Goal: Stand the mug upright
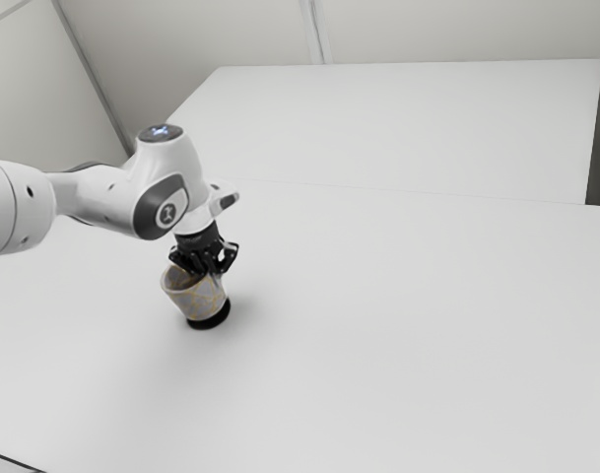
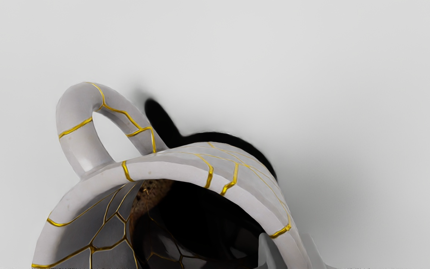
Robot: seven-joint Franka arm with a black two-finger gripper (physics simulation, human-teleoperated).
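Note:
The black gripper (image 1: pixel 199 270) is at the mug's rim in the exterior view, below the arm's hand. Grey-white with gold lines, the mug (image 1: pixel 199 299) leans, its mouth toward the exterior view's upper left and a dark shadow under its base. Whether the base touches the table cannot be told. In the wrist view the mug (image 2: pixel 200 170) shows its open mouth, dark inside, and its loop handle. There the gripper (image 2: pixel 288 244) has one fingertip inside the mouth and the other outside, shut on the mug's wall between them.
The white table (image 1: pixel 398 335) extends around the mug. Behind it, a further white surface (image 1: pixel 398 128) reaches toward the walls. A dark thin edge (image 1: pixel 14 461) crosses the exterior view's lower left corner.

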